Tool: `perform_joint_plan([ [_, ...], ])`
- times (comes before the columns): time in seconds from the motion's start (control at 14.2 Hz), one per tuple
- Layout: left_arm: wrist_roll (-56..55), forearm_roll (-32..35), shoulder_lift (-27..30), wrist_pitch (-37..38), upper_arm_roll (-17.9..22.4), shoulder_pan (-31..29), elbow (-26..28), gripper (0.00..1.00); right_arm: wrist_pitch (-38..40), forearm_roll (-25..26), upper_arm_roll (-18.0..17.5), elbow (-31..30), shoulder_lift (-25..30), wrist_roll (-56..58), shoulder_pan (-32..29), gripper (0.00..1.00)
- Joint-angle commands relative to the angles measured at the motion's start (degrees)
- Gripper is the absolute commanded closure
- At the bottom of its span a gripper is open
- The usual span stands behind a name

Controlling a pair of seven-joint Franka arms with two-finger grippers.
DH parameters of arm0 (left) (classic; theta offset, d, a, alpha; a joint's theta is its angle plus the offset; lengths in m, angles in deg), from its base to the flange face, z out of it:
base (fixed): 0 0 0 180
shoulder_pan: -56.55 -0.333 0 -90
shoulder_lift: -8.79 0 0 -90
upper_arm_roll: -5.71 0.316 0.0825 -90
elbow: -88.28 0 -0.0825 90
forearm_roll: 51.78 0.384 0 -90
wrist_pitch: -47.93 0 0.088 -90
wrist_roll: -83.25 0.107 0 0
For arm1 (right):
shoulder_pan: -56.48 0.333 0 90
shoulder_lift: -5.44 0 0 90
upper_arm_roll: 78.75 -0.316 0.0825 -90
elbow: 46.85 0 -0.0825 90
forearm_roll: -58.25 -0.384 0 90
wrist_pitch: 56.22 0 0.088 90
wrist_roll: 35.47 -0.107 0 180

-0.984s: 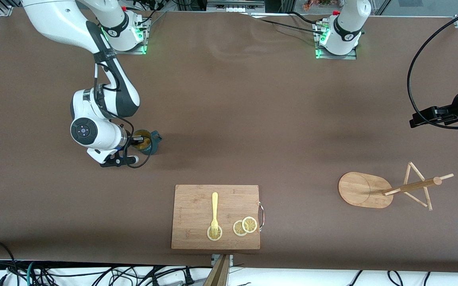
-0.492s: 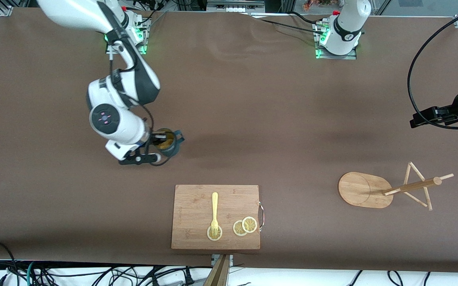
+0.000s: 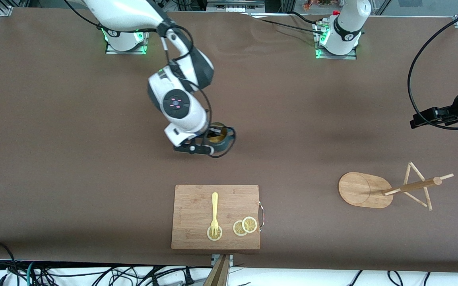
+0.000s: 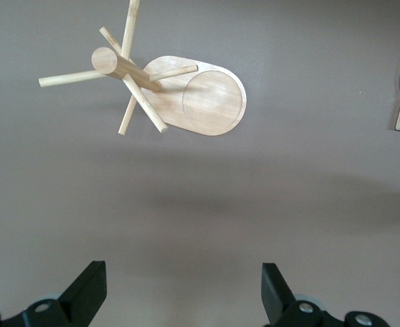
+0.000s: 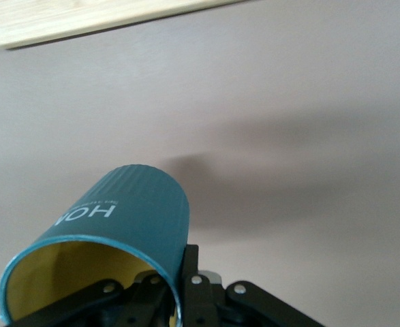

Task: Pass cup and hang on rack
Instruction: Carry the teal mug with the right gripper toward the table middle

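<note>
the right gripper (image 3: pixel 212 140), just above the centre of the front view, is clenched on the rim of the cup (image 3: pixel 222 140), carrying it above the bare table (image 3: pixel 54 119). the left gripper (image 3: pixel 424 118) waits at the middle right edge, fingers spread and empty, over the table near the rack (image 3: pixel 388 190), which stands at lower right.

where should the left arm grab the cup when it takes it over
Probably the ribbed wall, on the side away from the right gripper, whose fingers are shut on the rim of the cup. The cup hangs upright over bare table, handle pointing toward the left arm's end. Grip the body, not the loop, so it stays free for a peg of the rack. The left gripper waits open.
</note>
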Motion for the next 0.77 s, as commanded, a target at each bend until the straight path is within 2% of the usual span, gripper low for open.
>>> perform_joint_plan([
  [0.0,0.0,-0.6,-1.7,0.6,-0.1,-0.8,-2.3,0.0,0.9,-1.2,0.4,13.9,-9.6,-9.3,4.7,1.0],
  [0.28,0.0,-0.8,-2.1,0.6,-0.2,-0.9,-2.9,0.0,-1.1,-1.2,0.4,16.2,-13.9,-13.1,9.9,1.0],
  [0.7,0.1,-1.0,-2.6,0.8,-0.4,-0.4,-2.6,0.0,-2.6,-1.1,0.6,16.0,-14.9,-16.6,12.8,1.0],
])
